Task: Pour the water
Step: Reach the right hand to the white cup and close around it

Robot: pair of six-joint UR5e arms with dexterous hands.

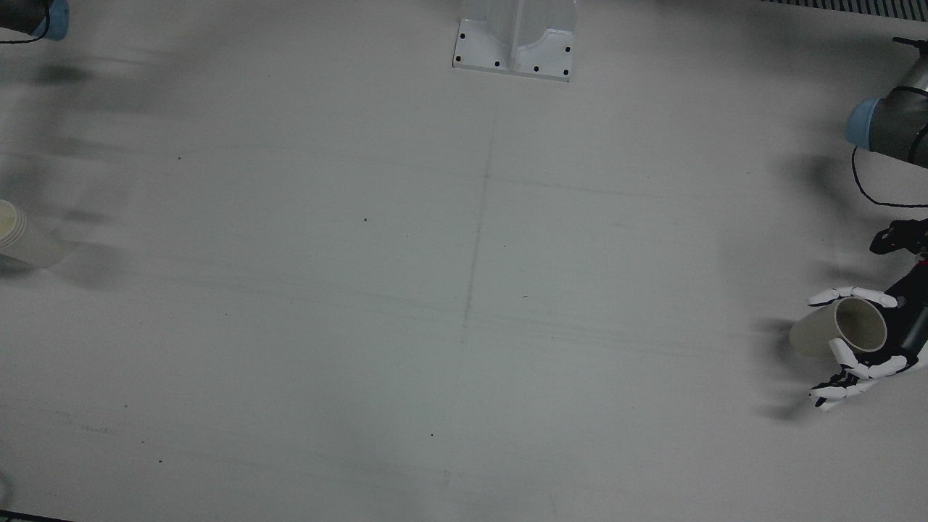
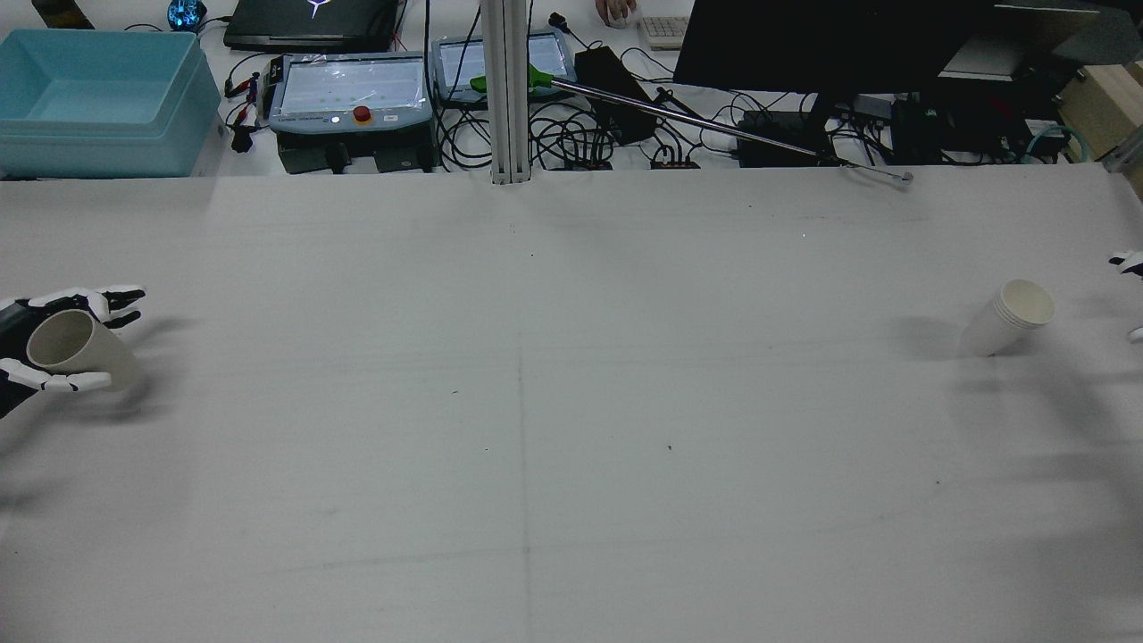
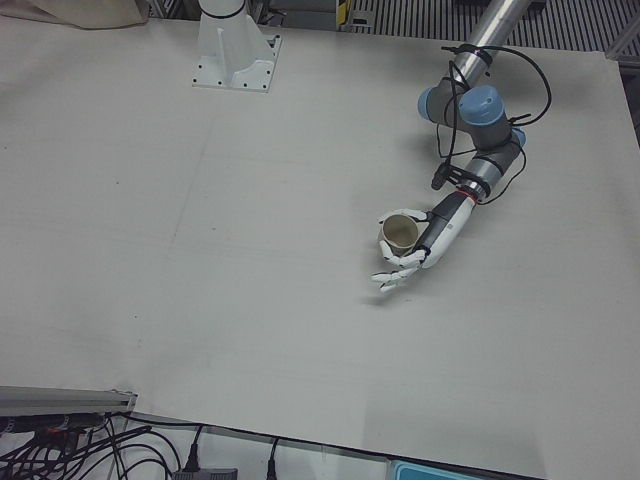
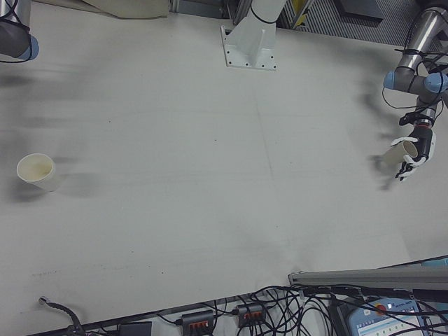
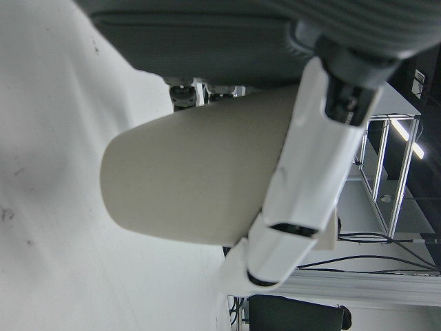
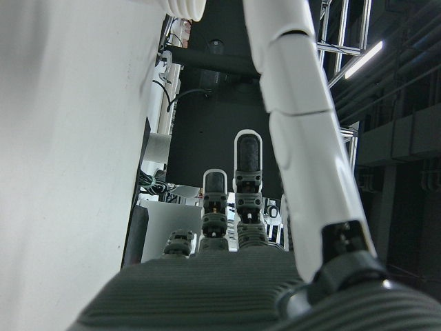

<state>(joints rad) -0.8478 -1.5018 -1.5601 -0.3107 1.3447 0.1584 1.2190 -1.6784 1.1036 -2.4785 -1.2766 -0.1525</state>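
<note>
Gripping a paper cup (image 3: 401, 235), the left robot hand (image 3: 415, 250) hovers over the counter; the right robot hand (image 6: 275, 172), fingers spread, holds nothing; the other cup (image 2: 1007, 317) stands well apart; next, I judge, carry across and tip.

Left hand (image 1: 866, 341): at far left of the rear view, fingers (image 3: 402, 259) curled around a tilted paper cup (image 1: 841, 328), mouth facing up. Left arm (image 3: 478, 110) bent at the elbow. Right hand (image 2: 1130, 265): only fingertips in rear view; fingers extended, apart, holding nothing.
</note>
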